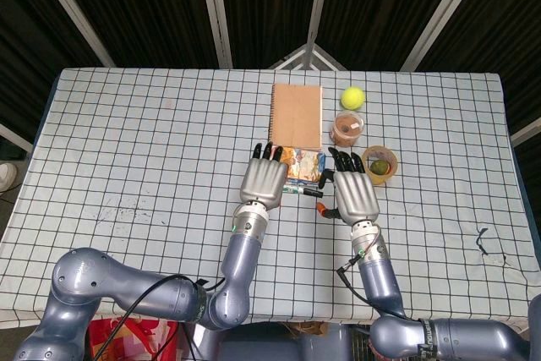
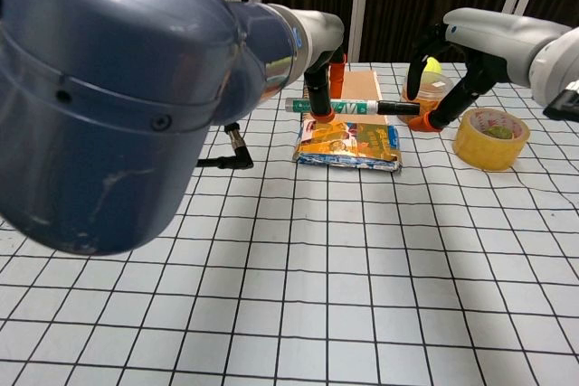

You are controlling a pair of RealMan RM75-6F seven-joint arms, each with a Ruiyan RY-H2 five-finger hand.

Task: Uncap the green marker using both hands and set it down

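Overhead, the left hand grips and mostly hides the green marker.

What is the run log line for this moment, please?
left hand: holds marker body | right hand: open around cap end | marker: level, above packet | cap: still on

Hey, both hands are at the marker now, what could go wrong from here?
The green marker hangs above the snack packet, held only at fingertips; the cap could slip from the right robot hand. A sudden move could swing that hand into the clear cup or tape roll.
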